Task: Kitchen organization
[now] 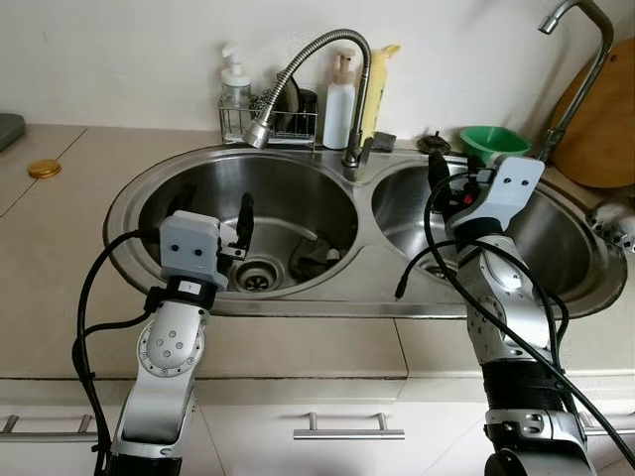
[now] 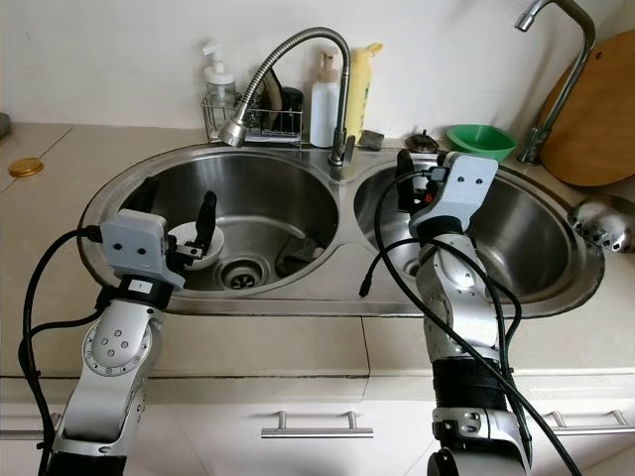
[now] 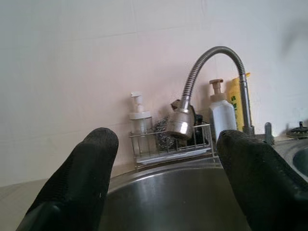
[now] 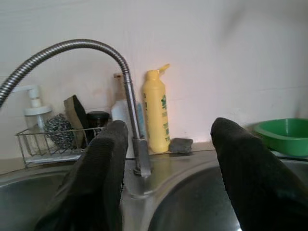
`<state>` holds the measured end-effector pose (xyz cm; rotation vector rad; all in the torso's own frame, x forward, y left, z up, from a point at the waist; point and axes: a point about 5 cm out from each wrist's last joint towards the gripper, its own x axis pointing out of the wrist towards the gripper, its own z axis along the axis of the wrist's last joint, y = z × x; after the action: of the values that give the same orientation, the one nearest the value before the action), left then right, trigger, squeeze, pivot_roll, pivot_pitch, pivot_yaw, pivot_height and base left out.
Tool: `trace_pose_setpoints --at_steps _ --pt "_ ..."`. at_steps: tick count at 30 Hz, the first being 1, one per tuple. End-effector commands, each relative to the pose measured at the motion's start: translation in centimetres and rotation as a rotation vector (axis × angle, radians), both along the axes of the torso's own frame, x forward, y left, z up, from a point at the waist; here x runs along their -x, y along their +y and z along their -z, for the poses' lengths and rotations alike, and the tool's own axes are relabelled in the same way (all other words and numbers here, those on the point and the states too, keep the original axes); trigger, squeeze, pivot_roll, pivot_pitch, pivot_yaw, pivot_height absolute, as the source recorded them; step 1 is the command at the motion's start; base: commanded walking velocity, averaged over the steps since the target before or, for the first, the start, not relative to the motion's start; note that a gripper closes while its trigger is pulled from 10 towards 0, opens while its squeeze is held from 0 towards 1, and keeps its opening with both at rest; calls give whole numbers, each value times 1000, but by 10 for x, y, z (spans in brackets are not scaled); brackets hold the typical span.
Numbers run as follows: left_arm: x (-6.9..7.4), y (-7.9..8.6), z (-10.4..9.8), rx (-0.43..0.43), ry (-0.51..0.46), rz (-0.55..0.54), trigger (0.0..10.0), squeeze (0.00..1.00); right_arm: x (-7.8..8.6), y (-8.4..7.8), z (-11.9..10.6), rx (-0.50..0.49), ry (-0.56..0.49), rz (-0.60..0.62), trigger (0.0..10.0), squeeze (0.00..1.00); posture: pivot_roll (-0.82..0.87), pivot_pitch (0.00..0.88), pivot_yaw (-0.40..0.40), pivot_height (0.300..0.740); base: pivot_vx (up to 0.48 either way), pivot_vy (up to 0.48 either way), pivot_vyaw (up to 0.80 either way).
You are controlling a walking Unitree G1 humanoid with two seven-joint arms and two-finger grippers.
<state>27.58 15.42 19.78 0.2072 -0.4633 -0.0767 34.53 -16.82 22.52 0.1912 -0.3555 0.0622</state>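
No text, brand or number is showing clearly enough to read; the yellow bottle (image 4: 156, 109) behind the sink is carrying a small green mark, too blurred to make out.

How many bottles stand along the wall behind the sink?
3: a clear pump bottle in the wire rack left of the faucet, then a white pump bottle and a yellow squeeze bottle just behind the faucet. The rack's contents may hide more.

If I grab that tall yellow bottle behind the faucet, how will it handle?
The yellow bottle is tall and narrow, so it probably tips if pushed high. Its smooth plastic may be slippery near a sink. The white bottle crowds it, so a nudge could topple both.
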Motion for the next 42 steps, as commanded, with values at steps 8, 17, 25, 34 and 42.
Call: trace_pose_setpoints --at_steps 8,17,25,34,42 --pt "5 -3 -7 -13 -29 16 10000 0 9 15 -3 4 -4 -84 10000 0 68 0 -64 740 0 480 0" --pt "6 -5 -7 -16 -29 23 10000 0 17 23 6 36 20 -115 10000 0 66 0 -67 740 0 480 0" --pt "10 -8 -10 -18 -69 36 10000 0 24 27 9 55 14 -134 10000 0 59 0 -64 740 0 199 0" --pt "9 -14 -8 -48 -62 56 10000 0 37 28 9 80 -36 -116 10000 0 48 0 -56 740 0 -162 -533" --pt "9 -17 -7 -51 -68 73 10000 0 44 23 9 81 -66 -81 10000 0 42 0 -54 740 0 -480 -800"
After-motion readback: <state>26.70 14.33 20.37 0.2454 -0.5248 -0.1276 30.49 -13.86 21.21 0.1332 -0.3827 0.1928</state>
